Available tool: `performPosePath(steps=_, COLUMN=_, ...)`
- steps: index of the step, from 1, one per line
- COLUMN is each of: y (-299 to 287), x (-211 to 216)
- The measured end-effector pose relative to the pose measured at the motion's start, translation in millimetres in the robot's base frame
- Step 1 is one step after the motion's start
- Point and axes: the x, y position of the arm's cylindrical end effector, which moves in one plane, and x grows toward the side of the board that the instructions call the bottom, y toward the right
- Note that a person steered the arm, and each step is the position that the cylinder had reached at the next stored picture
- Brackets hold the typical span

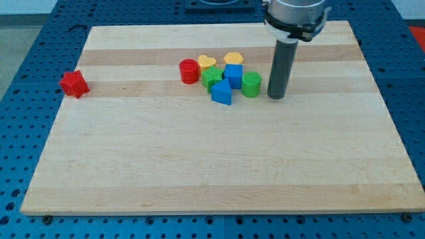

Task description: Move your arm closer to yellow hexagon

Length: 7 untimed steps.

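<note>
Yellow hexagon (233,58) sits near the counter's (199,166) top edge, at the top right of a tight cluster. Touching it below: blue cube (233,74). To its left: yellow heart (206,63), then red cylinder (189,71). Lower in the cluster: green star (212,77), blue triangle (222,93), green cylinder (251,85). My tip (276,97) stands just right of the green cylinder, apart from the hexagon. No hand fitted; the rod holds nothing. Red star (74,83) lies well apart at the view's left.
</note>
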Motion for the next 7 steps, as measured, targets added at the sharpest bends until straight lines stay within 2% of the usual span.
performPosePath(steps=2, y=-41.6, x=0.0)
performPosePath(steps=3, y=-28.6, x=0.6)
performPosePath(steps=4, y=17.7, x=-15.2)
performPosePath(steps=5, y=42.7, x=-53.8)
performPosePath(steps=6, y=40.6, x=-90.0)
performPosePath(steps=7, y=11.5, x=-108.9)
